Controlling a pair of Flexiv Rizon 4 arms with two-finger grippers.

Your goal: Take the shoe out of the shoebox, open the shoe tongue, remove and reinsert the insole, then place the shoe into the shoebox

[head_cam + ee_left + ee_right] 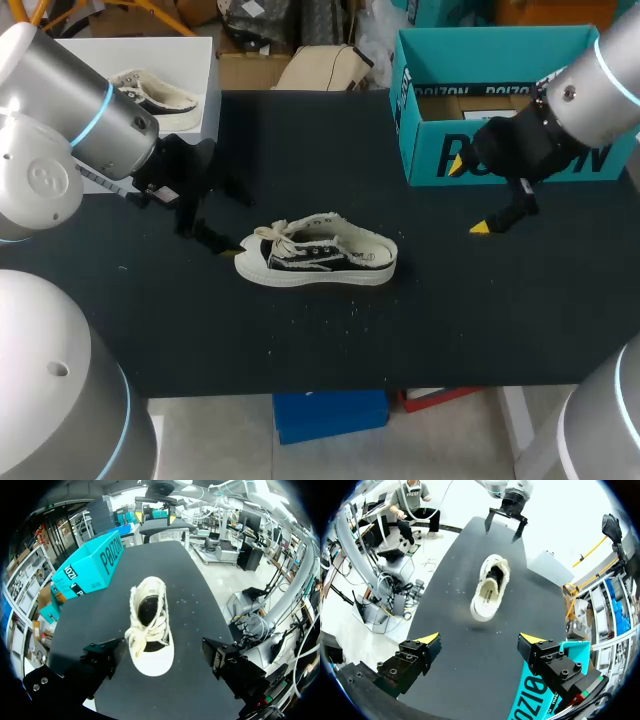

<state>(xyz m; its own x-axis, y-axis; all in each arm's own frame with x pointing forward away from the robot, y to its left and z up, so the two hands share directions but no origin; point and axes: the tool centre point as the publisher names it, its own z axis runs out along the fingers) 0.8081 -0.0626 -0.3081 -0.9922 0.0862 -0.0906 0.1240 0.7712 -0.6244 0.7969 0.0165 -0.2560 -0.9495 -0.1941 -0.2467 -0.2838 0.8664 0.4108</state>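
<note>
Cream-and-black canvas, the shoe (pixel 318 262) sits upright on the table (pixel 450 320) outside the shoebox (pixel 420 150), toe pointing at the nearer left gripper (pixel 226 222), whose wide-spread fingers flank it untouching, while the right gripper (pixel 480 641), equally wide and empty, hangs well apart beside the shoebox.

My right gripper (pixel 481 641) hangs spread wide over the black tabletop (pixel 445 620). Ahead lies the cream-and-black canvas sneaker (pixel 490 587), and the teal cardboard shoebox (pixel 532 704) sits just beside one finger.

One shoe (pixel 318 258) is counted on one table (pixel 450 320). One shoebox (pixel 422 150) is recorded. Two grippers are noted: left gripper (pixel 501 533), right gripper (pixel 480 640).
</note>
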